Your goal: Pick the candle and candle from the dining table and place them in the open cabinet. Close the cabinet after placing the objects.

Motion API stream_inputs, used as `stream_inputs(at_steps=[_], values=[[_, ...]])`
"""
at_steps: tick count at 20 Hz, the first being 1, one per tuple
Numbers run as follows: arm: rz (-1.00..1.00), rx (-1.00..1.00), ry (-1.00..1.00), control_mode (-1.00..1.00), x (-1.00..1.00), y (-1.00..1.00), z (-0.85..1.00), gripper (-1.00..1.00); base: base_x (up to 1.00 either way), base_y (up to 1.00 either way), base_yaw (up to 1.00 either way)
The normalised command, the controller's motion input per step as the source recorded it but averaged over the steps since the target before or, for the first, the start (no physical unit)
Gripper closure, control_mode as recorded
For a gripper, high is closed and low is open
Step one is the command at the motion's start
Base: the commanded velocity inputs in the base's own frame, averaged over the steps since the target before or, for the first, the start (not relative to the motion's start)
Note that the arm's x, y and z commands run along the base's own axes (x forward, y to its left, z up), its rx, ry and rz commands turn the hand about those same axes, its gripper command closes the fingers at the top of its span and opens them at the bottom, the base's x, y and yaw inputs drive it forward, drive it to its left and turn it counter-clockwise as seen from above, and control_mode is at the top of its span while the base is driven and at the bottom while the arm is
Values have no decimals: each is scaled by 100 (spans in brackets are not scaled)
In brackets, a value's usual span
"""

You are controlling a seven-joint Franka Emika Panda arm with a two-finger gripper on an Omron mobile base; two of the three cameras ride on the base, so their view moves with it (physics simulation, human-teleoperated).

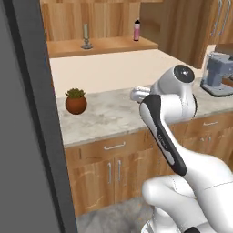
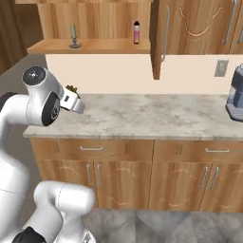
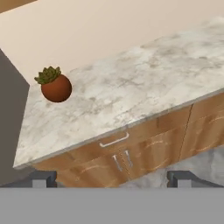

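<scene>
A slim grey-beige candle (image 1: 85,35) (image 2: 73,36) stands upright on its dark dish base at the left of the shelf inside the open wooden cabinet (image 1: 107,44) (image 2: 95,46). The cabinet's right door (image 2: 158,38) swings out toward me. My gripper (image 3: 111,178) hovers in front of and above the marbled stone counter (image 1: 113,111) (image 2: 156,116) (image 3: 131,87), well below the shelf. It is open with nothing between its fingertips (image 3: 43,177). I cannot tell whether this counter is the dining table.
A pink bottle (image 1: 136,30) (image 2: 136,32) stands at the right end of the shelf. A potted plant (image 1: 75,101) (image 3: 55,85) sits at the counter's left end, a coffee machine (image 1: 217,75) (image 2: 236,95) at its right. A dark grey wall (image 1: 27,136) borders the left.
</scene>
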Motion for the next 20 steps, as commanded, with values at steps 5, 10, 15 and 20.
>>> stream_inputs(at_steps=[5, 10, 15, 20], values=[[0, 0, 0, 100, 0, 0, 0, -100, 0, 7, -99], [0, 0, 0, 100, 0, 0, 0, -100, 0, 6, -98], [0, 0, 0, 100, 0, 0, 0, -100, 0, 7, -99], [0, 0, 0, 100, 0, 0, 0, -100, 0, 6, -100]])
